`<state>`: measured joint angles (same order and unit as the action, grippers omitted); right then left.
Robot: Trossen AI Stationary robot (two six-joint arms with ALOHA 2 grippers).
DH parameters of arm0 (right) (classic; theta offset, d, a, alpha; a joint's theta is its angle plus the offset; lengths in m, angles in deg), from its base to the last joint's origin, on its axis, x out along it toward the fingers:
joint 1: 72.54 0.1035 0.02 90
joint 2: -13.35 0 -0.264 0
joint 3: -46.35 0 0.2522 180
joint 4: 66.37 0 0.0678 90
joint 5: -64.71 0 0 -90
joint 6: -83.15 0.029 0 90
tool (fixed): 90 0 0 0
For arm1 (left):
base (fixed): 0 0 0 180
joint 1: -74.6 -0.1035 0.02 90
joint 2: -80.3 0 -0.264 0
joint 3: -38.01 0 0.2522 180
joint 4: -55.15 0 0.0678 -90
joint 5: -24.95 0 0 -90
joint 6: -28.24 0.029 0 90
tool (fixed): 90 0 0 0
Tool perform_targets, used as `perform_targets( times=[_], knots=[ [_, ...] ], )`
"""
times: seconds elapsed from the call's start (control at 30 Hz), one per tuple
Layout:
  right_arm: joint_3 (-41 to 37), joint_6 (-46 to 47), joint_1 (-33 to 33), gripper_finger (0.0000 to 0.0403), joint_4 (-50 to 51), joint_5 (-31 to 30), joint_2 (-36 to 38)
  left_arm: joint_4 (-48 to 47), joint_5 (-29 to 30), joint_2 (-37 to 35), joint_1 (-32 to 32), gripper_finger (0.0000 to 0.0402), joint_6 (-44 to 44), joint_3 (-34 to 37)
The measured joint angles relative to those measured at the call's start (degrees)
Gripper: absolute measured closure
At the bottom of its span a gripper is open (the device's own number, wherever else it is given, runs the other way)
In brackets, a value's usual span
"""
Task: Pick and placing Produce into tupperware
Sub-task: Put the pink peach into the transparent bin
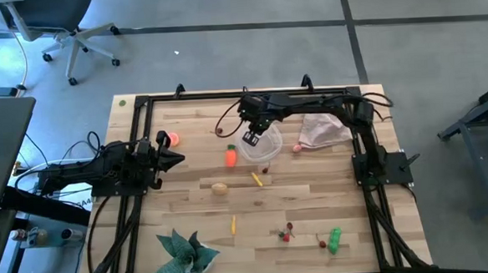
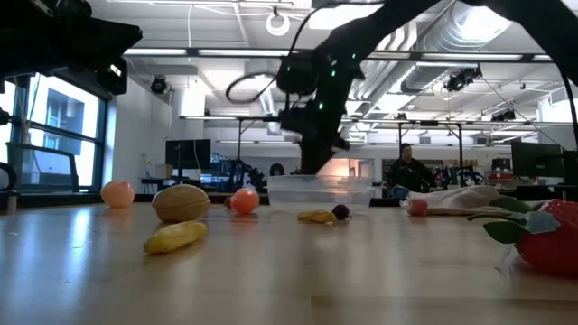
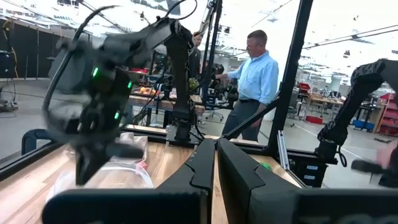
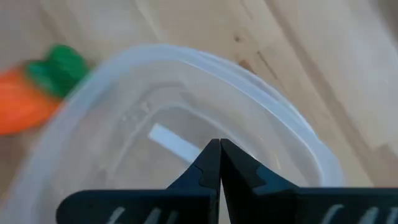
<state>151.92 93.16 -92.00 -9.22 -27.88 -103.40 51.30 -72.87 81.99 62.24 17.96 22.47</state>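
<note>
Overhead, right jaws [image 1: 251, 139] pressed together above tupperware [image 1: 266, 149], wrist view also shows carrot [image 4: 25, 99] beside it

The whole table [image 1: 254, 165] is seen from straight above in the high view, at some distance, with grey floor taken in above and to the sides. In the low view the scene is looked across level from table-top height, towards the room beyond; the tupperware [image 2: 321, 190] is caught there mid-distance, and it is shared with the high view [image 1: 261, 144]. The left wrist view is aimed along that arm's own fingers [image 3: 239, 174] across the table to the room, where a person [image 3: 252, 84] is shown. The right wrist view is pointed steeply down, very near, into the tupperware [image 4: 186, 124], with an orange carrot [image 4: 28, 99] just beside it.
</note>
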Motion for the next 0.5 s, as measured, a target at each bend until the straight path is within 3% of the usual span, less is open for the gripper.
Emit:
perform_targets(
  times=[0.13,0.3,0.5],
  knots=[
    [0.0,0.0,1.7,0.0402,4.5,-0.9,6.9,0.0,0.0,0.0,0.0,0.0389,0.0,0.0],
    [-0.8,0.5,5.8,0.0402,8.1,-6.2,17.9,-0.2,0.0,0.0,0.0,0.0389,0.0,0.0],
    [-13.5,3.6,11.1,0.0402,3.2,-9.7,36.0,-0.7,0.0,0.0,0.0,0.0389,0.0,0.0]
  ],
)
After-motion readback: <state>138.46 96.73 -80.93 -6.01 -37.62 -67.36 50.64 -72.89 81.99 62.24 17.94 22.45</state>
